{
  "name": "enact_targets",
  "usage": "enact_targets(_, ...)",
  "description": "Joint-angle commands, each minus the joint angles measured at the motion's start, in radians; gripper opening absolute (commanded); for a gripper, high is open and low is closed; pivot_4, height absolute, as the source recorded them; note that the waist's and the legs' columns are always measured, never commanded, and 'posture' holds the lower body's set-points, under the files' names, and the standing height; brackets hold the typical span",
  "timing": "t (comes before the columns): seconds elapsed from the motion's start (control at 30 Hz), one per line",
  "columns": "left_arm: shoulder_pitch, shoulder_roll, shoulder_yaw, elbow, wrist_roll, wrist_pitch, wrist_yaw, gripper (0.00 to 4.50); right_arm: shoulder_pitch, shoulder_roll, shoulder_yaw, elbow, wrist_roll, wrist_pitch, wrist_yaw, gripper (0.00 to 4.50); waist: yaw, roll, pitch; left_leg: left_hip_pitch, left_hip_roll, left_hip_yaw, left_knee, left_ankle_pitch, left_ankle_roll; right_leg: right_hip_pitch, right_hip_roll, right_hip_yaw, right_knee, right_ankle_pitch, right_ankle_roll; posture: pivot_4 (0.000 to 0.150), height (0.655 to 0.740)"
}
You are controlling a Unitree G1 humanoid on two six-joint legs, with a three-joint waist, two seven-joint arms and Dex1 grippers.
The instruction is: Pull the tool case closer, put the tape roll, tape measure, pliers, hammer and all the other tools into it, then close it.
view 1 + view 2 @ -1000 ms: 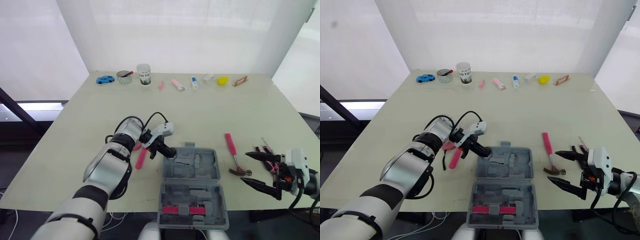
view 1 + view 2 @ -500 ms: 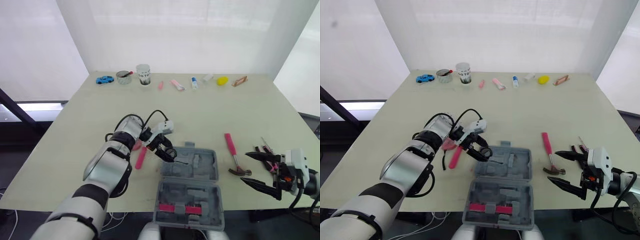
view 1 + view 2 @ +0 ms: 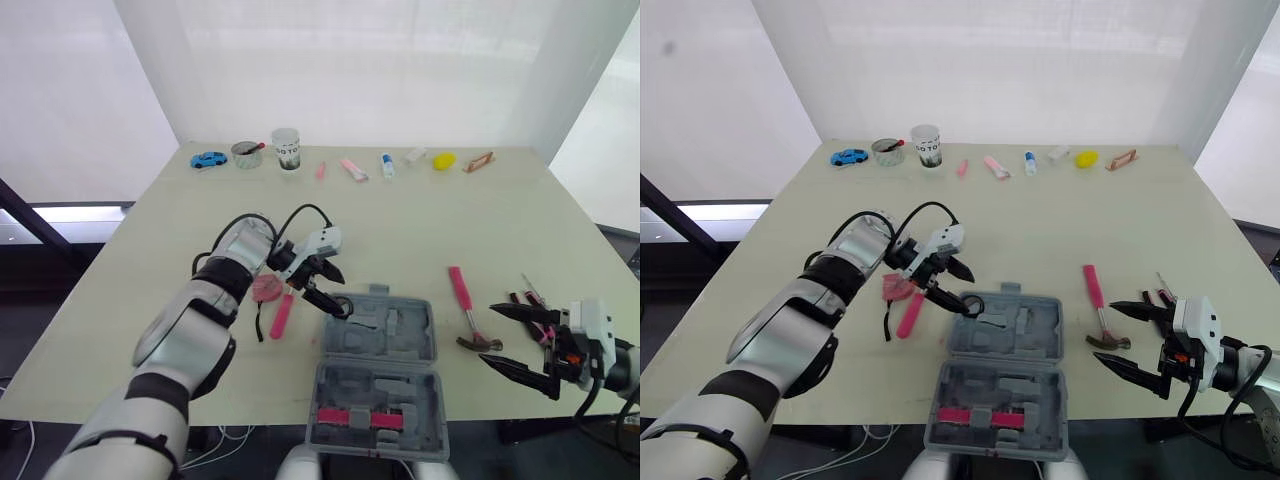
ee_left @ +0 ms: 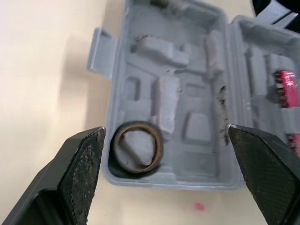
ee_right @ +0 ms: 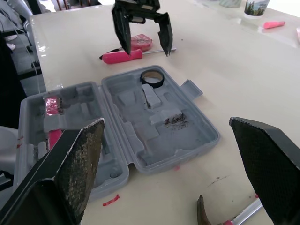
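Left gripper [image 3: 336, 291] hung spread wide and empty over the far-left corner of the open grey plastic tool case [image 3: 395, 340]. The black tape roll [image 4: 136, 171] lay right beneath it in the corner pocket. The round pink tape measure [image 3: 266, 288] sat just left of the gripper, beside its wrist. It was well apart from the right gripper [image 3: 490, 336], also spread. The left arm was likely the one to take it.

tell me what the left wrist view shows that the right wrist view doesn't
Left wrist view: no extra object, just a closer look at the tape roll. Right wrist view: pink screwdriver, tape measure, hammer, and the open right gripper. Both: open tool case, roll in its corner pocket, open left gripper.
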Motion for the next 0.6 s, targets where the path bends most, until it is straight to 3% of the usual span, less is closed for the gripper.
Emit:
enact_targets(0.03,0.039,0.033,0.057,-0.120,-0.143,0.028,-0.051,4.43,0.004,0.009,-0.009,-0.039,0.006,-0.016,-0.015,4.50,0.000,0.000,0.000,0.000,0.000,0.000,0.000,0.000,0.000,0.000,0.000,0.000,0.000,0.000,0.000,0.150,0.7400)
enact_targets(0.17,0.118,0.089,0.089,-0.123,-0.152,-0.007,-0.051,4.43,0.000,0.021,-0.007,-0.048,0.004,-0.013,-0.035,4.50,-0.006,0.000,0.000,0.001,0.000,0.000,0.000,0.000,0.000,0.000,0.000,0.001,0.001,0.000,0.000,0.150,0.7400)
enact_targets(0.27,0.170,0.074,0.195,-0.116,-0.183,-0.046,-0.029,3.75,-0.001,0.033,-0.003,-0.050,-0.004,-0.023,-0.052,4.50,-0.006,0.000,0.000,0.001,0.000,0.001,0.000,0.000,0.000,0.000,0.000,0.000,0.001,0.000,0.000,0.150,0.7400)
enact_targets(0.33,0.207,0.064,0.240,-0.119,-0.185,-0.083,-0.007,2.86,-0.002,0.044,-0.002,-0.053,-0.009,-0.029,-0.063,4.50,0.000,0.000,0.000,0.001,0.000,0.001,0.000,0.000,0.000,0.000,0.000,0.000,0.001,0.000,0.000,0.150,0.7400)
enact_targets(0.4,0.250,0.049,0.279,-0.126,-0.179,-0.151,0.019,2.40,0.002,0.053,0.002,-0.060,-0.014,-0.033,-0.073,4.50,0.003,0.000,0.000,0.001,0.000,0.001,0.001,0.000,0.000,0.000,0.000,0.000,0.001,0.000,0.000,0.150,0.7400)
enact_targets(0.57,0.343,-0.014,0.380,-0.143,-0.211,-0.230,0.026,2.40,0.017,0.078,0.007,-0.061,-0.028,-0.054,-0.091,4.50,0.003,0.001,0.000,0.001,0.000,0.002,0.001,0.000,0.000,0.001,0.000,0.000,0.000,0.000,0.000,0.150,0.7400)
enact_targets(0.6,0.349,-0.021,0.384,-0.123,-0.200,-0.242,0.031,2.13,0.016,0.084,0.012,-0.059,-0.033,-0.059,-0.095,4.50,0.002,0.001,0.000,0.001,0.000,0.002,0.001,0.000,0.000,0.001,-0.001,0.000,0.000,0.000,0.000,0.150,0.7400)
